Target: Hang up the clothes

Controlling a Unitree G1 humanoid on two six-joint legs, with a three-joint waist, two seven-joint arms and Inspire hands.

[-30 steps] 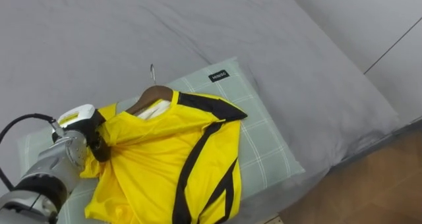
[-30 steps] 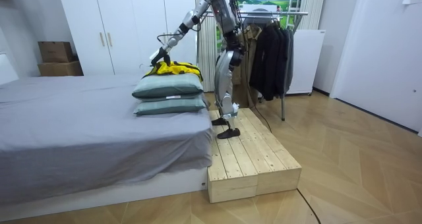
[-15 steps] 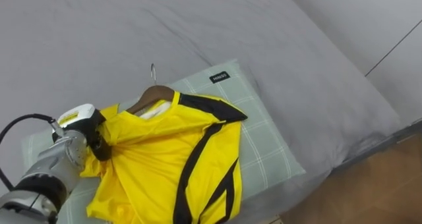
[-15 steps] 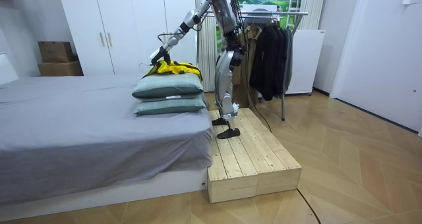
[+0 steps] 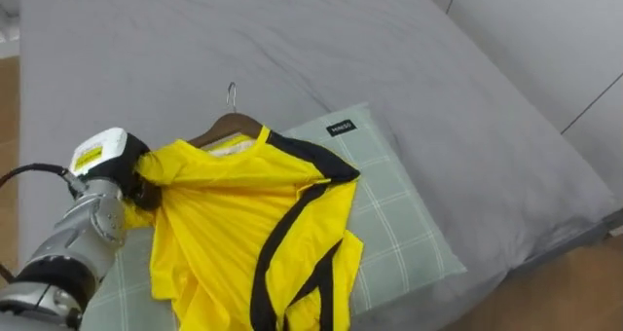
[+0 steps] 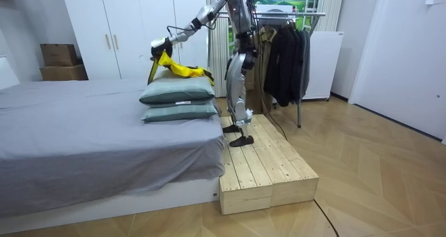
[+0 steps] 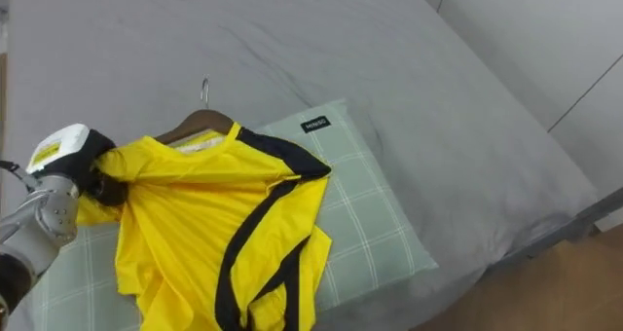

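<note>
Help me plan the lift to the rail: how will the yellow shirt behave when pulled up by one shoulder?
Probably floppy: the yellow shirt drapes in folds from where the left hand bunches its shoulder. Likely light, since the cloth looks thin. The wooden hanger sits only in the collar, so it may well tilt or slide out over the pillow.

— How did the shirt (image 5: 243,224) look?
— Yellow with black bands at collar and sides; it lay crumpled over a green checked pillow (image 5: 399,224); 1 shoulder was bunched and lifted in the left hand (image 5: 131,180).
— And the hanger (image 5: 229,127)?
— Wooden, with a metal hook; it sat inside the collar.
</note>
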